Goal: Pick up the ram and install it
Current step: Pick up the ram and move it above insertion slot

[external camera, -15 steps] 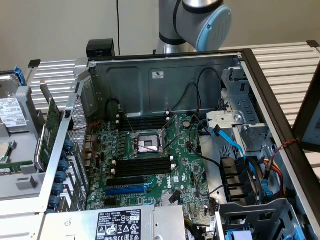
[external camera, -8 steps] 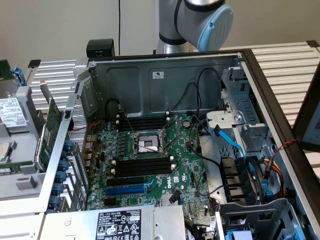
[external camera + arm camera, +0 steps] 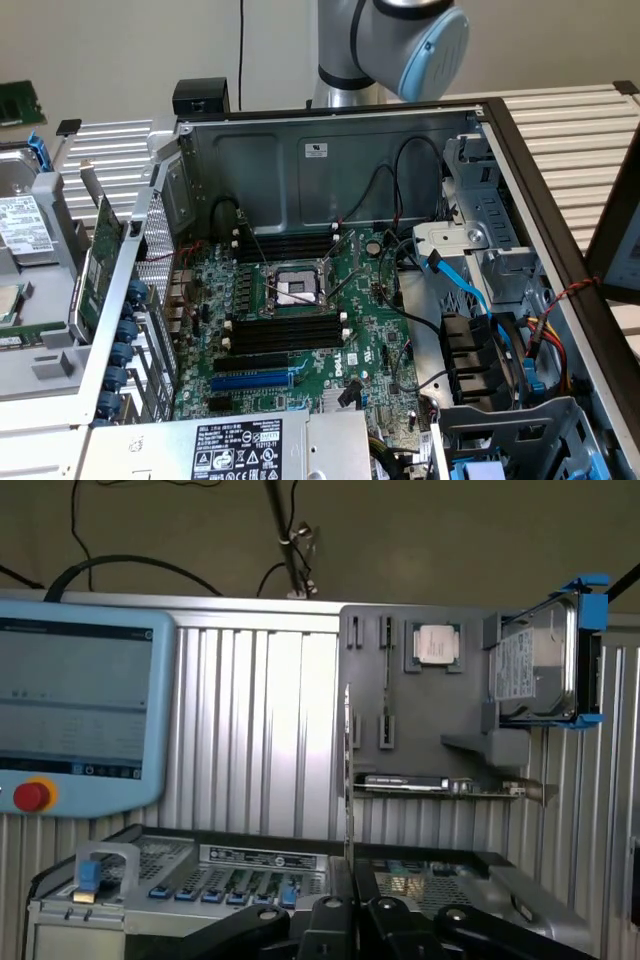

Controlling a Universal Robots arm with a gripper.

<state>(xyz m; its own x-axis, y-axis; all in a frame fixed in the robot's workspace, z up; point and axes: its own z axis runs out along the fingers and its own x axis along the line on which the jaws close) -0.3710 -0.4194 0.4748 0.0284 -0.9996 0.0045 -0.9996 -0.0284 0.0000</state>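
In the wrist view the ram shows edge-on as a thin upright strip rising from between my black fingers. My gripper is shut on its lower end. It hangs beside the open computer case, above the grey parts holder. In the exterior view the motherboard lies in the case. Its black memory slots sit on both sides of the CPU socket, with nothing in them. The arm's grey and blue joint is above the case's back wall.
The grey holder at the exterior view's left carries a hard drive, a CPU and the larger green expansion card. A blue slot, cables and a drive cage crowd the case. A teach pendant stands beside it.
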